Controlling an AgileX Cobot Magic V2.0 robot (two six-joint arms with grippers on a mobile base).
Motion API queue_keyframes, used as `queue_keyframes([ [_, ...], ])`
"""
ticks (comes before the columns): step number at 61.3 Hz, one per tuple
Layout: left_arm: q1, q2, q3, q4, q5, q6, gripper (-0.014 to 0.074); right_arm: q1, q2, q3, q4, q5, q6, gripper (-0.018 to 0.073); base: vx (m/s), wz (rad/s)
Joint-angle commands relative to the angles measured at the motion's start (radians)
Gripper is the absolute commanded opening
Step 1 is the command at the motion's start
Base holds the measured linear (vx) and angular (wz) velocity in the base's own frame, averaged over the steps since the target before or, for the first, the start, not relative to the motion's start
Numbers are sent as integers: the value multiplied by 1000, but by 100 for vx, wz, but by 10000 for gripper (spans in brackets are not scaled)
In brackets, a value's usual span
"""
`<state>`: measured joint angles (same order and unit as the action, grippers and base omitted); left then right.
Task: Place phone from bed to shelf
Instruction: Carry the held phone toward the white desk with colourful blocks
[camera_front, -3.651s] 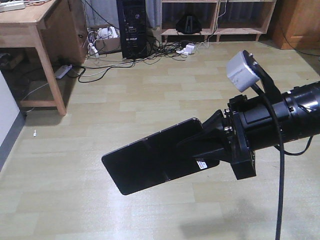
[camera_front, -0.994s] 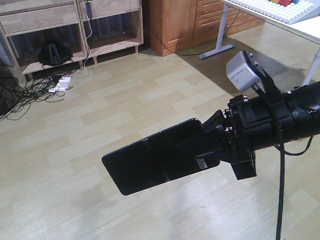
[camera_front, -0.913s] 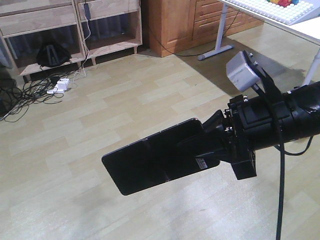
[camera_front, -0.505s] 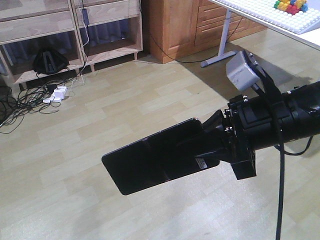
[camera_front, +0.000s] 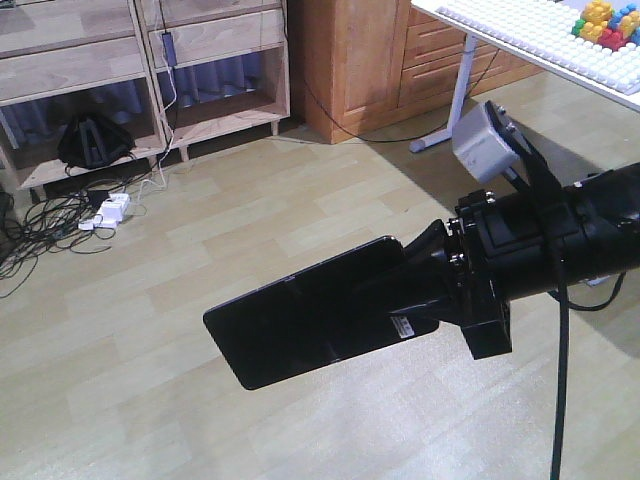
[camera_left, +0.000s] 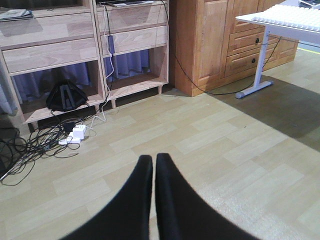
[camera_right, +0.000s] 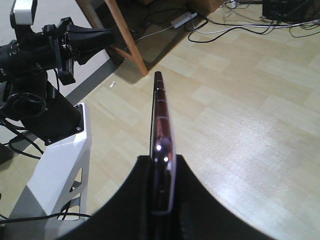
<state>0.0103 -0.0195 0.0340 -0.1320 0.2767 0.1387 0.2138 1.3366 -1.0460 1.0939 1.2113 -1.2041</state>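
The phone (camera_front: 300, 325), a thin black glossy slab, sticks out to the left, slanting down above the floor. My right gripper (camera_front: 395, 290) is shut on its right end, near a small white sticker. In the right wrist view the phone (camera_right: 159, 115) shows edge-on with a pinkish rim, clamped in the right gripper (camera_right: 162, 162). My left gripper (camera_left: 150, 159) is shut with nothing in it and hangs over bare floor. The pale wood shelf (camera_front: 90, 65) stands far off at the upper left, and the left wrist view shows the shelf (camera_left: 55, 47) ahead. The bed is out of view.
An orange-brown cabinet (camera_front: 345, 60) stands right of the shelf. A white table (camera_front: 530, 45) with colourful bricks reaches in at the upper right on a metal leg (camera_front: 455, 105). Cables and a power strip (camera_front: 100, 210) lie below the shelf beside a black bag (camera_front: 88, 140). A desk leg (camera_right: 127, 42) stands behind.
The background has slid left: desk and computer tower are gone, and the shelf, cabinet and white table have come in. The phone stays clamped in my right gripper the same way.
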Motion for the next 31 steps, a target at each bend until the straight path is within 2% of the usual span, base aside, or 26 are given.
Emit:
queue_keyframes([
  [1, -3, -5, 2, -7, -73, -4, 1, -1, -31, -23, 93, 80, -7, -1, 28, 0],
  [31, -3, -5, 2, -7, -73, -4, 1, -1, -31, -23, 93, 80, -7, -1, 26, -7],
])
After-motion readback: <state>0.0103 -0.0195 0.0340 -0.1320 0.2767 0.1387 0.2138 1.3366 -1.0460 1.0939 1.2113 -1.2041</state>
